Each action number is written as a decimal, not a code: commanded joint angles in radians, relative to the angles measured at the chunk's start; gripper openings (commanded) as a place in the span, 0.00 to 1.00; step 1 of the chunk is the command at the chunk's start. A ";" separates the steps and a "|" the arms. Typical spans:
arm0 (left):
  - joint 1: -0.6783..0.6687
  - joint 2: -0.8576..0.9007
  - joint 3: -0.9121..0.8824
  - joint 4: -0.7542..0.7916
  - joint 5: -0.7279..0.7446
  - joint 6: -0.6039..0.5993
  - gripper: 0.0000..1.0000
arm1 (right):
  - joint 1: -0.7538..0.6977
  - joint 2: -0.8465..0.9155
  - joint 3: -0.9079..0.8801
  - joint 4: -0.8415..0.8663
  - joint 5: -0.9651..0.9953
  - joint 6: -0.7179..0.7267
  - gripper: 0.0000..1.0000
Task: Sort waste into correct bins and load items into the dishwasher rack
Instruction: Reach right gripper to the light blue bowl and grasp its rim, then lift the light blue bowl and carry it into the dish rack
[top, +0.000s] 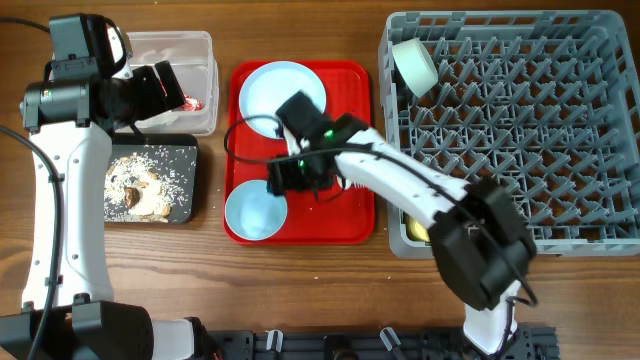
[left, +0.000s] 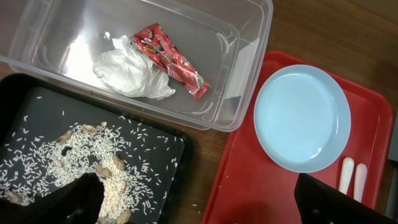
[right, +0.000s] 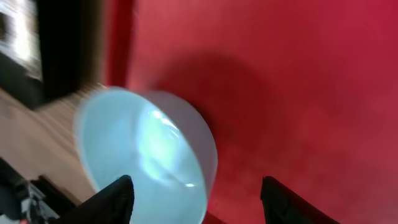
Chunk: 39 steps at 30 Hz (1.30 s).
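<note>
My left gripper (top: 165, 85) (left: 199, 208) is open and empty, above the clear tub. The clear tub (top: 205, 45) (left: 249, 37) holds the red wrapper (left: 174, 59) and white napkin (left: 134, 71). Rice crumbs with brown lumps (top: 150, 180) (left: 81, 155) lie in the black tray. My right gripper (top: 283, 178) (right: 199, 202) is open, its fingers either side of the light blue bowl's (top: 255, 212) (right: 143, 149) rim. The light blue plate (top: 283, 92) (left: 303, 118) lies on the red tray. Two white utensil handles (left: 352, 176) show beside it.
The red serving tray (top: 350, 80) (left: 261, 186) (right: 298, 74) sits mid-table. The grey dishwasher rack (top: 520, 130) at the right holds a pale green bowl (top: 413, 65) at its back left and a yellow cup (top: 415, 232) at its front left, partly under my right arm.
</note>
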<state>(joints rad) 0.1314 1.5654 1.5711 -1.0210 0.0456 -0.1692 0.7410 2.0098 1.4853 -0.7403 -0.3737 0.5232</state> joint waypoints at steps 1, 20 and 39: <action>0.003 0.002 0.006 0.002 -0.014 0.012 1.00 | 0.040 0.021 -0.018 -0.008 -0.021 0.055 0.62; 0.003 0.002 0.006 0.002 -0.014 0.012 1.00 | 0.053 0.051 -0.022 -0.016 0.039 0.089 0.29; 0.003 0.002 0.006 0.002 -0.014 0.012 1.00 | -0.153 -0.450 0.026 -0.061 0.475 0.056 0.04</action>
<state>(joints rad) 0.1310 1.5654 1.5711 -1.0210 0.0456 -0.1692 0.6426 1.8004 1.4670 -0.7807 -0.2207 0.5934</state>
